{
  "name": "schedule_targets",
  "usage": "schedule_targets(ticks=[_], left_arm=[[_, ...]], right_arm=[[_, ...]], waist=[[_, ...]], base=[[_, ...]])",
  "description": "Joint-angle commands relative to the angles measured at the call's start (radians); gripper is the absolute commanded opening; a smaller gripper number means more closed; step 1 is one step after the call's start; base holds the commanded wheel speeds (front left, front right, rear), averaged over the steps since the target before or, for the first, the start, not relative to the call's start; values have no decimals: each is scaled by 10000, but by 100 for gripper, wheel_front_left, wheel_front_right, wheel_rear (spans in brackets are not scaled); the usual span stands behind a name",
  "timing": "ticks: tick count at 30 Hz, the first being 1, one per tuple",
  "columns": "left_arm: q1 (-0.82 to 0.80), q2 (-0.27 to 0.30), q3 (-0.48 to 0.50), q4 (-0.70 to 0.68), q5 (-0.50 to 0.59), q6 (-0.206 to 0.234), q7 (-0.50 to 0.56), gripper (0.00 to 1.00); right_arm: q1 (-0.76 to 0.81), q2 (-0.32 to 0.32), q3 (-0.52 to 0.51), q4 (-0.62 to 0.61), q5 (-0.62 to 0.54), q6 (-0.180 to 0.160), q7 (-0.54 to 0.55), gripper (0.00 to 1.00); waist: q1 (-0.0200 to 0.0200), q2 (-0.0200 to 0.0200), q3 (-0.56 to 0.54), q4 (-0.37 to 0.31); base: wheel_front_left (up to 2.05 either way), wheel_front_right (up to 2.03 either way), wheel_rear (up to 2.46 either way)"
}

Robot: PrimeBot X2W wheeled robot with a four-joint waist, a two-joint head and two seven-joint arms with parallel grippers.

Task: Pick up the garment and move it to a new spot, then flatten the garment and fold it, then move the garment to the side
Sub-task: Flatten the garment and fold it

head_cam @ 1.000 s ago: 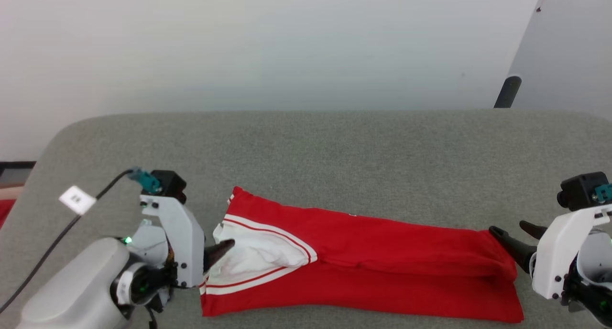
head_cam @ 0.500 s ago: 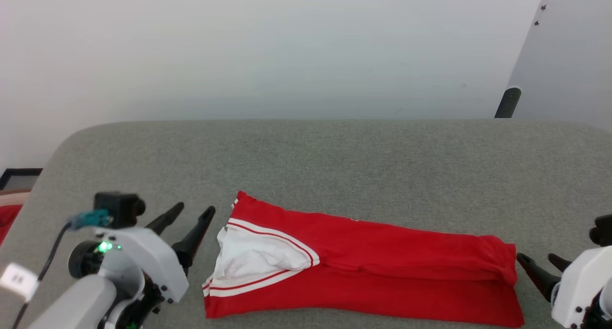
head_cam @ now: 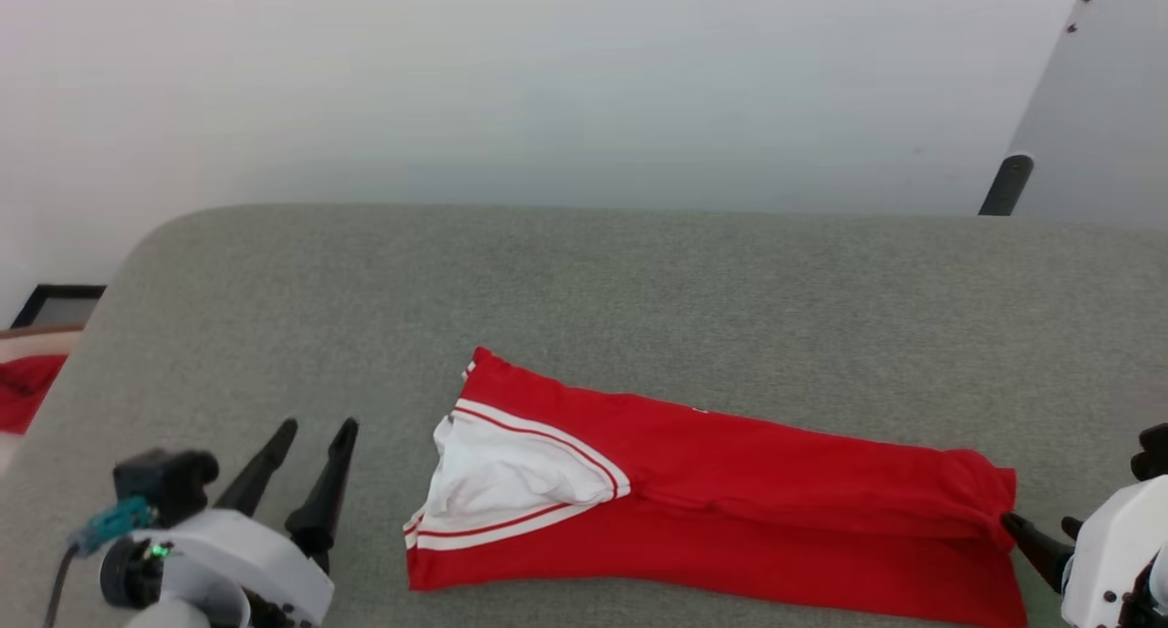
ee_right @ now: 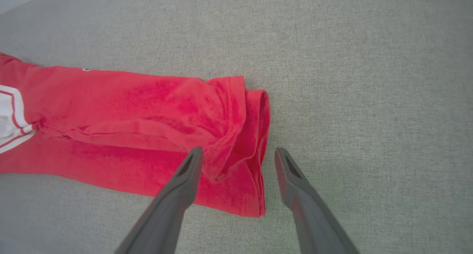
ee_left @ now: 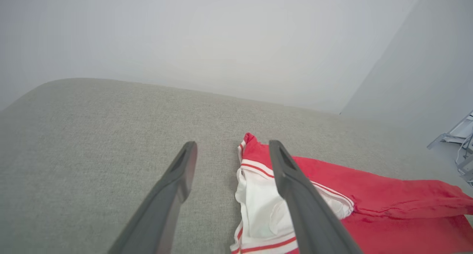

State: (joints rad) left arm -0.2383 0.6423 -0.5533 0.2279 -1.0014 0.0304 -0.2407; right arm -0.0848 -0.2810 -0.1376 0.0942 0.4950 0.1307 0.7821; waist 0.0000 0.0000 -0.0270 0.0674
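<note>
Stretching sideways, the garment (head_cam: 776, 500) lies between the left end effector (head_cam: 319, 424) and the nearer right end effector (head_cam: 1038, 522), both wide open and empty.

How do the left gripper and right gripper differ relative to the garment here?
The left gripper sits over bare grey surface, apart from the white end of the garment; the right gripper is right at its red hem end. The left gripper's fingers point up the head view; the right gripper's point toward the garment. Both are open, holding nothing.
</note>
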Motion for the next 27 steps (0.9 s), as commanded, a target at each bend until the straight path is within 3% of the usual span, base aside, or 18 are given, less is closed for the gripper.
schedule_targets(ticks=[1, 11, 27], left_arm=[[143, -44, 86, 42, -17, -41, -76, 100], [720, -794, 1226, 98, 588, -250, -236, 100], [1196, -2221, 3314, -19, 2057, -1085, -226, 100]], right_arm=[[-85, 0, -43, 35, -50, -1, 45, 100], [-387, 41, -134, 440, -598, -1, 453, 100], [-1125, 348, -380, 2019, -1118, -1, 1174, 100]], waist=[[0, 0, 94, 99], [0, 0, 774, 551], [0, 0, 1614, 941]], base=[[0, 0, 0], [0, 0, 0], [0, 0, 0]])
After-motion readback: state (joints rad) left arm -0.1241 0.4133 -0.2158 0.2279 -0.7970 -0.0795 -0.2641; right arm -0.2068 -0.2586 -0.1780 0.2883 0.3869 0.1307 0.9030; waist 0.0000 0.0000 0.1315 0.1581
